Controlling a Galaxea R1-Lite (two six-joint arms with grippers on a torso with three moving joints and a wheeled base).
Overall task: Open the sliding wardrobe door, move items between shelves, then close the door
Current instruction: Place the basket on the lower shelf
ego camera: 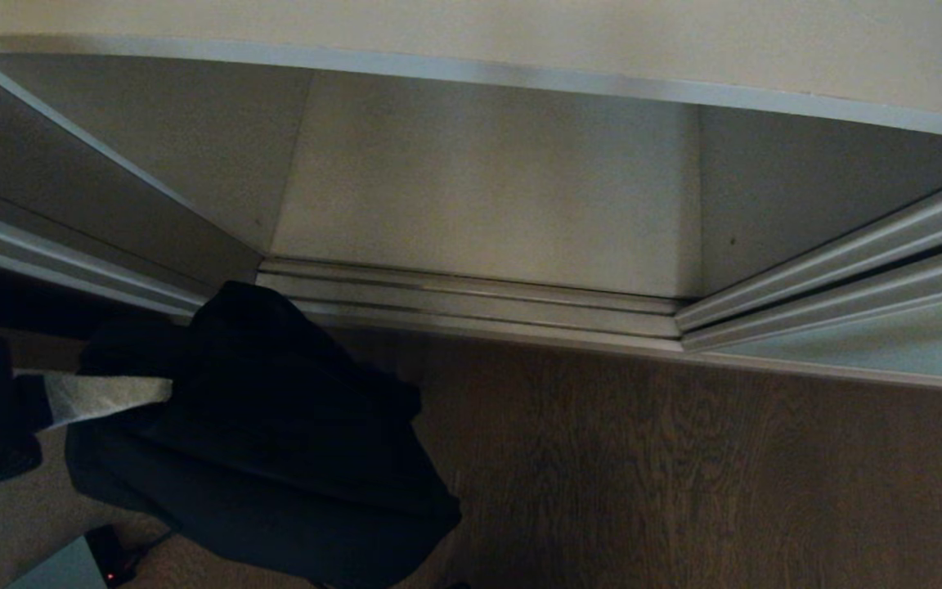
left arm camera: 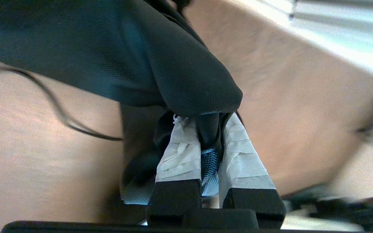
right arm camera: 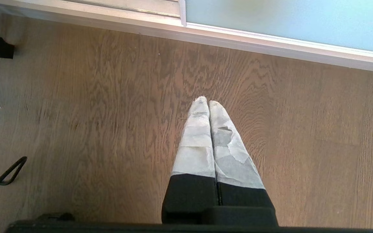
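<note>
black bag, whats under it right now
Under the hanging soft black fabric bag, held by the left gripper, lies brown wood-grain floor. The floor directly beneath is covered.

Head camera looks steeply down — both wrist cameras sit close, sharing the wood floor [right arm camera: 108, 113].

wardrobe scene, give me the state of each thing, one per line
sliding wardrobe door: slid open to the right
black bag: held off the floor, hanging outside the wardrobe
left hand: shut on the bag's fabric
right hand: shut, empty, above the floor
bottom shelf: bare
</note>
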